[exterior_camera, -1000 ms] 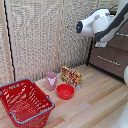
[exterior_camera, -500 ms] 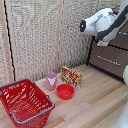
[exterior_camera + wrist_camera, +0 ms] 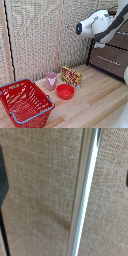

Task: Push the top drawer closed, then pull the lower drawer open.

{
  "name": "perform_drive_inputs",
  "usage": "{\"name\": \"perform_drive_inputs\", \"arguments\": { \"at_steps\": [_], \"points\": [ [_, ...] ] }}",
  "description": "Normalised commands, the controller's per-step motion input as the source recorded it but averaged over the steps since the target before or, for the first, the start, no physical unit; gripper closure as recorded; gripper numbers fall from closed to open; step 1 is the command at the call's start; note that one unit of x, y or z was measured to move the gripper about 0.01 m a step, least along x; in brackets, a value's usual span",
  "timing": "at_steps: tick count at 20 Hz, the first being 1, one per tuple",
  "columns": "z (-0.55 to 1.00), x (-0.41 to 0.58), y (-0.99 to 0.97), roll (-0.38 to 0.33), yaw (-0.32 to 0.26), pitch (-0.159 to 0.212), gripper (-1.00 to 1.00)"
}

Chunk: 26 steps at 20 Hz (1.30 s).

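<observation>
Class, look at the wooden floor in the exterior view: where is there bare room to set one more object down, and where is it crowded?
Bare floor lies at the exterior view's right, between the red bowl and the cabinet, and in front of the bowl. It is crowded where the pink cup, snack packet and bowl cluster beside the red basket.

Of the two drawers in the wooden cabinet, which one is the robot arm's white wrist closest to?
The top drawer. In the exterior view the arm's white wrist sits level with its front, above the lower drawer, whose silver bar handle is fully visible and free.
</observation>
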Motion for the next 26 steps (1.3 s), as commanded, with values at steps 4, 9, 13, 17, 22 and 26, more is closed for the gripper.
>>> {"name": "perform_drive_inputs", "arguments": {
  "at_steps": [4,9,13,17,22,26],
  "points": [
    [-0.22,-0.061,0.32,-0.005,0.0,-0.027,-1.0],
    [-0.3,-0.095,0.26,-0.014,0.0,-0.018,-1.0],
    [-0.46,-0.156,0.07,-0.058,0.004,-0.053,-1.0],
    [-0.49,-0.125,0.03,-0.111,0.016,-0.063,-1.0],
    [-0.47,-0.073,0.01,-0.163,0.028,-0.061,-1.0],
    [-0.49,-0.034,0.01,-0.158,0.03,-0.037,-1.0]
  ]
}}
